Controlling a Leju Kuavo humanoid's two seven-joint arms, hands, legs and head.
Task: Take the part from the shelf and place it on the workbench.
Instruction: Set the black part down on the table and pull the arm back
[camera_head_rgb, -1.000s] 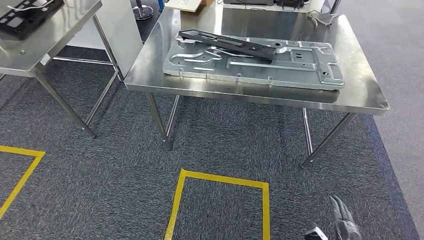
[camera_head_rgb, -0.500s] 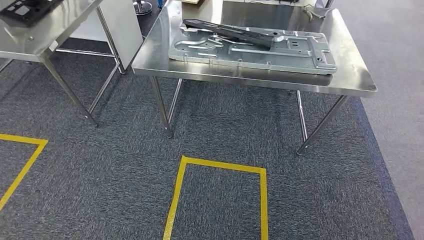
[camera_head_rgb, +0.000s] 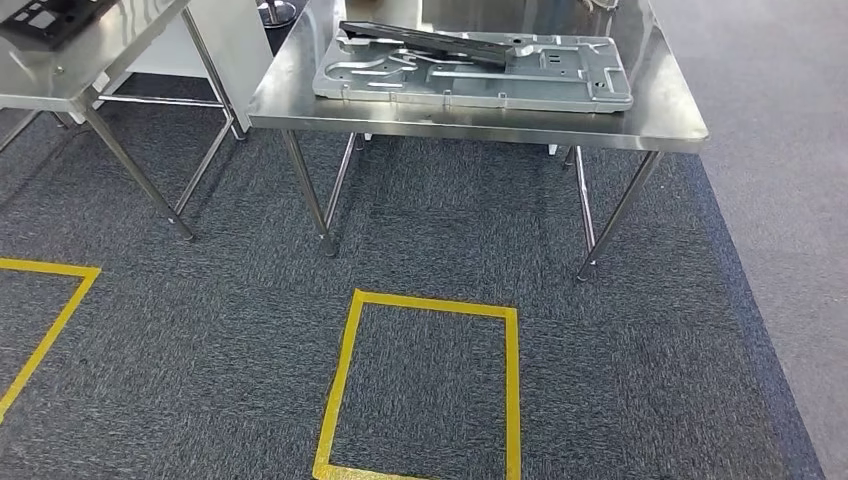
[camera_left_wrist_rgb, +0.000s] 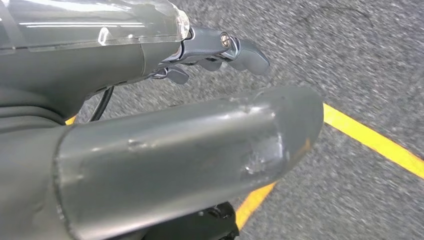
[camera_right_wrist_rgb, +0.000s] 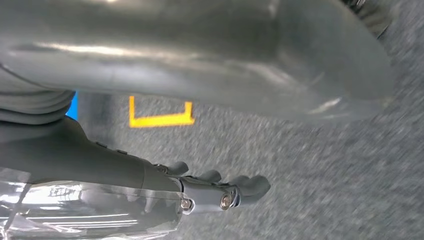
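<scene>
While both hands, left (camera_left_wrist_rgb: 220, 52) and right (camera_right_wrist_rgb: 220, 192), hang empty with fingers loosely spread, the black part (camera_head_rgb: 440, 42) lies far ahead. It looks long, stiff and light; holding near its middle seems best.

A steel workbench (camera_head_rgb: 470, 118) stands at the far centre of the head view, with a large stamped metal plate (camera_head_rgb: 480, 75) lying flat on it and filling most of its near half. A long dark part (camera_head_rgb: 430, 42) lies slantwise on the plate's far left portion, running from far left toward the centre. To the left, well apart, stands a second table (camera_head_rgb: 60, 75) with a dark panel (camera_head_rgb: 40, 15) on its far edge. On the carpet (camera_head_rgb: 200, 330) near the workbench, a taped rectangle (camera_head_rgb: 425, 385) lies at centre; another taped outline (camera_head_rgb: 45, 320) lies at the near left.
</scene>
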